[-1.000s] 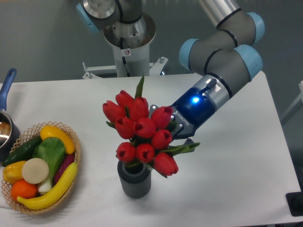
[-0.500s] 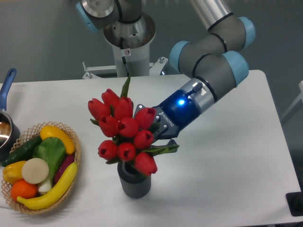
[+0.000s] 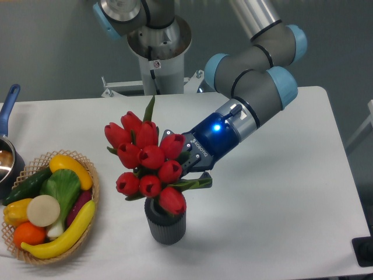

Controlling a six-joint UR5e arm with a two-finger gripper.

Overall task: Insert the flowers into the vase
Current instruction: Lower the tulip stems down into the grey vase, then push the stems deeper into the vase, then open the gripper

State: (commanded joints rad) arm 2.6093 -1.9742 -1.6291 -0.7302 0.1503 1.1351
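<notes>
Fixed camera, single view.

The flowers (image 3: pixel 147 160) sit over the vase (image 3: pixel 165 224), blooms bunched above its mouth and leaning up and to the left; the lowest bloom hangs just over the rim. The stems are hidden behind the blooms, so I cannot tell whether they have entered the mouth. The gripper (image 3: pixel 187 170) comes in from the right at a slant and is buried behind blooms and leaves. It appears to be clamped on the bunch, since nothing else holds the bunch up; the finger gap itself is hidden. Judgement: the side-on hold keeps the wrist clear of the mouth and lets the stems go down first.

The vase stands near the front edge of the table (image 3: pixel 280 221), with bare surface to its right and behind. To the left, the basket (image 3: pixel 92 182) of fruit and vegetables is near but not touching, and the blue-handled pot (image 3: pixel 8 153) sits at the far left edge. The bunch is wider than the vase, so the leftward lean calls for care against tipping.
</notes>
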